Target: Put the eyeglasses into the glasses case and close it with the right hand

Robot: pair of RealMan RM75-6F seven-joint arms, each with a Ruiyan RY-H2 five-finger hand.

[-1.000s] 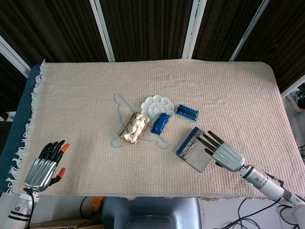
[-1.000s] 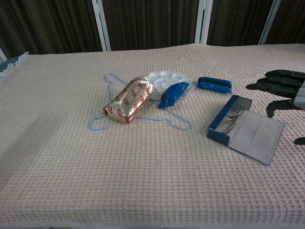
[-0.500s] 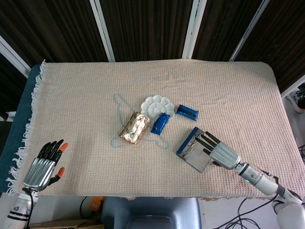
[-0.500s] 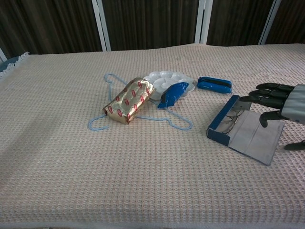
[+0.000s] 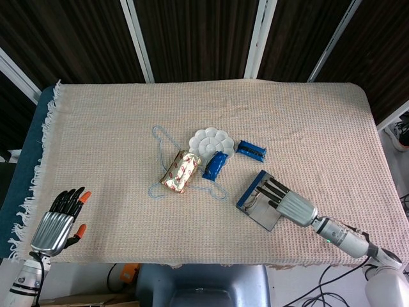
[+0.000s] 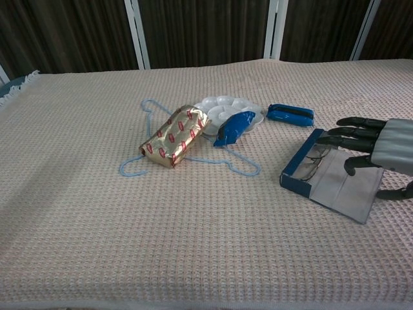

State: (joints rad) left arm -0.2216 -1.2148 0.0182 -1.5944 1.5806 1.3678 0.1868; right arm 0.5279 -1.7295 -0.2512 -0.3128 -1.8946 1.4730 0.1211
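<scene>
Over the last second I've lowered the right hand [image 6: 377, 155], so its dark fingers [image 5: 271, 190] now reach over the open glasses case [image 6: 332, 184]; the left hand hasn't moved. Nearest me, that left hand [image 5: 59, 223] sits at the front left corner of the cloth, fingers apart and empty, parked out of the way since the task wants only the right. The right hand hangs above the grey flap with its fingers extended and holding nothing; I can't tell whether they touch it. I judge it's placed there to get at the flap and fold it toward the blue tray. The eyeglasses [image 6: 313, 163] already lie inside that tray, against the blue wall. Farther out sit a gold wrapped packet [image 5: 181, 171] on a pale blue hanger [image 5: 158, 137], then a white palette [image 5: 209, 141].
</scene>
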